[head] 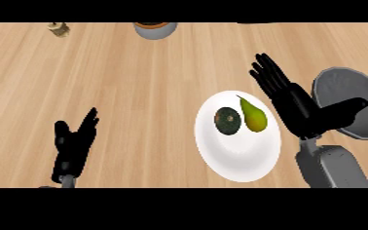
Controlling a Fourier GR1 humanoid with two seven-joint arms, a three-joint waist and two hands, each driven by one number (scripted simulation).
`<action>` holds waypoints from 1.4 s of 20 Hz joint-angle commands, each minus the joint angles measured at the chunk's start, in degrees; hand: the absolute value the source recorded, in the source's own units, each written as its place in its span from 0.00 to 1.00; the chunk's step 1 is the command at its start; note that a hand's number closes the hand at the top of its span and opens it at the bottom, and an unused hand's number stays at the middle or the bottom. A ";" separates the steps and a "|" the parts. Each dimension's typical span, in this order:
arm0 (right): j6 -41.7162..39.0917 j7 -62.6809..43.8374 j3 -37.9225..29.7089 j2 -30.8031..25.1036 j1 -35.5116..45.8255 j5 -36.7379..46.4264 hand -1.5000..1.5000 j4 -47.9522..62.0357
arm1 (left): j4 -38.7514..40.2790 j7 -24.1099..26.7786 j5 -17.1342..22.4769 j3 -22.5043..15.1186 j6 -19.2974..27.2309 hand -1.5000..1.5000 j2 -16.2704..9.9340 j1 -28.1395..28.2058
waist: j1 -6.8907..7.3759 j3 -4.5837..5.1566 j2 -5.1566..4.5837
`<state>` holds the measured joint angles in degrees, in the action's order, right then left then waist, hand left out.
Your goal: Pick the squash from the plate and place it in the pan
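Note:
A white plate lies on the wooden counter right of centre. On it sit a round dark green squash and, touching its right side, a yellow-green pear-shaped fruit. My right hand is open just right of the plate, fingers straight and pointing up and left, thumb stretched toward the pan. It touches neither fruit. The grey pan lies at the right edge, partly behind that hand. My left hand rests open at the lower left, fingers up.
A grey bowl with an orange-brown rim stands at the counter's far edge, centre. A small tan object sits at the far left. Bare wood stretches between my left hand and the plate.

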<state>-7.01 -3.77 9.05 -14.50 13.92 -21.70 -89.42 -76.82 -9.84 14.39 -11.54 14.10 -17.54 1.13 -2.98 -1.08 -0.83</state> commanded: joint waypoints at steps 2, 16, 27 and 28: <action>-7.00 2.92 -0.39 0.32 5.65 -3.37 1.00 1.39 | -2.04 -0.32 -1.56 1.09 0.94 0.50 -0.14 -7.30 | 2.97 1.03 0.63; -20.42 47.38 -7.30 -22.05 5.41 25.45 0.00 18.82 | -12.67 -0.17 2.20 5.70 -0.84 0.50 -2.19 -11.71 | 4.43 0.84 0.22; -16.50 45.07 3.58 -24.47 20.05 41.17 0.00 19.20 | -11.99 -0.50 3.15 8.61 -3.64 0.50 -3.12 -11.67 | 3.93 1.12 0.73; -14.08 44.19 6.45 -22.81 19.81 44.38 0.00 17.59 | -11.84 -1.00 2.80 8.22 -2.80 0.50 -2.37 -12.47 | 3.85 1.12 0.74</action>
<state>-21.86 41.23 10.31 -37.97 31.19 15.81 -69.63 -89.36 -10.37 16.75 -4.23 11.84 -19.78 -10.40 1.16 -0.02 -0.19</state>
